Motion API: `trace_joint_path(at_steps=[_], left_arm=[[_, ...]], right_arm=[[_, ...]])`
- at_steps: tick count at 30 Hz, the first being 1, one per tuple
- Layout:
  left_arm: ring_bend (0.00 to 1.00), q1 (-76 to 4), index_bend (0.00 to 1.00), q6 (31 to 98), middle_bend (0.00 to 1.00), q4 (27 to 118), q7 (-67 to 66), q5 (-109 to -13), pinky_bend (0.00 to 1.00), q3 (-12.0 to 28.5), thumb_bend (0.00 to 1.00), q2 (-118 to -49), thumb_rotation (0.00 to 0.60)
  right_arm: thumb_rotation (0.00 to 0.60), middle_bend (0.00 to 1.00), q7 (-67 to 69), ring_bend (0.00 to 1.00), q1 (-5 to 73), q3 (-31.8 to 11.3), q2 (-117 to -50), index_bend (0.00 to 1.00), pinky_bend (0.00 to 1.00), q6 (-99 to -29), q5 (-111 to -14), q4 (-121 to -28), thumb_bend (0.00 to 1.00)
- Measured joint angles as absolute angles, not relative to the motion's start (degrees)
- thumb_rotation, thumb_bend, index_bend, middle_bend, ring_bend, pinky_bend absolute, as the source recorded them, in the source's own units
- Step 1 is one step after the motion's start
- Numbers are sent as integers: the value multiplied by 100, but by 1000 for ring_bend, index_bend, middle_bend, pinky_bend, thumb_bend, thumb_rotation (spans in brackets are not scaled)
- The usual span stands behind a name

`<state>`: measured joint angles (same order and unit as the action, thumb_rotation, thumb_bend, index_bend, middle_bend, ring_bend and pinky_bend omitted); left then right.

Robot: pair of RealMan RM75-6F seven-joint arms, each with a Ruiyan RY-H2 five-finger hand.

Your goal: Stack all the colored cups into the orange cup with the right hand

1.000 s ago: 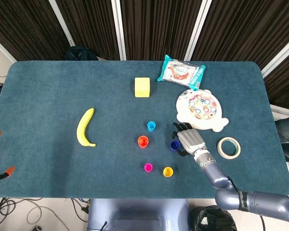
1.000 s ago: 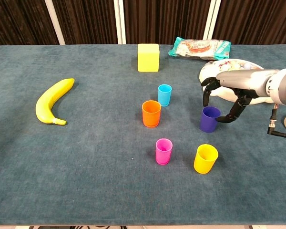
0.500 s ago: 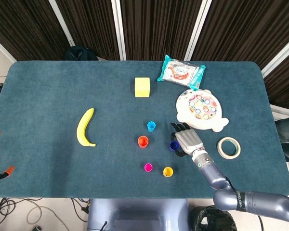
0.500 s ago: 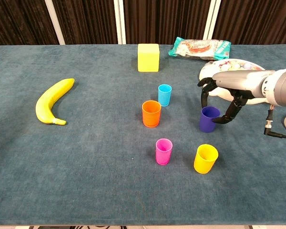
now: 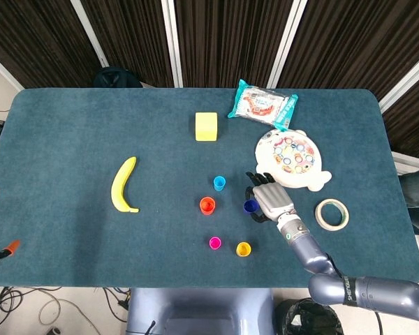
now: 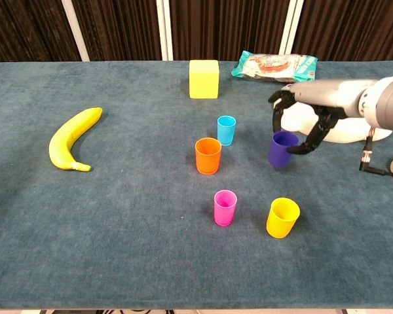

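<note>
Five cups on the blue table (image 6: 118, 248), and one has just left it: the purple cup (image 6: 282, 149), which a sec ago stood on the cloth w/ the right hand (image 6: 300, 124) closing round it, now hangs tilted a bit and looks clear of the surface, nearer the orange cup (image 6: 208, 155) than before. So the first pick seems done and the carry underway; nothing is nested yet. The hand's fingers (image 6: 277, 108) curl over the far side of the cup and the thumb presses from the near side, so it's gripping the purple cup, part-closed, not a full fist. In the head view the same hand (image 5: 268, 201) sits right against the cup (image 5: 251, 206), w/ the orange one (image 5: 207, 205) to its left, apart. Light blue cup (image 6: 226, 129) stands just behind the orange, pink cup (image 6: 225, 207) and yellow cup (image 6: 283, 217) in front, all upright and untouched. Left hand is visible only at the far left edge of the head view. Next, I'd guess, purple goes over the light blue cup, minding the orange one close by.
</note>
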<state>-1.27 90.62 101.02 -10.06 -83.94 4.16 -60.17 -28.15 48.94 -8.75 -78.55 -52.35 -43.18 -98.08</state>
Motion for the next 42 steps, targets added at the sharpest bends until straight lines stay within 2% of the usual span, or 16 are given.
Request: trace_joint_path(at_steps=[10,16,42], left_arm=[[0,-123,0,9066,0,10117,-1037,-8419,37,398,0,-6032,600],[0,-115,0,9079,0,10129,-1040,-8425,37,395,0,-6030,600],[0,-120,0,9039,0,10152,-835,-8413,37,398,0,-5959,600]], right_arm=[[600,0,-2944,73,5342,-1301,-7052,516,43,-4927,-3916,-10649,428],[600,0,-3043,73,5644,-1452,-6958,516,42,-4851,-3562,-10907,428],[600,0,-3399,73,6297,-1290,-8045,516,51,-5370,-3127,-10249,430]])
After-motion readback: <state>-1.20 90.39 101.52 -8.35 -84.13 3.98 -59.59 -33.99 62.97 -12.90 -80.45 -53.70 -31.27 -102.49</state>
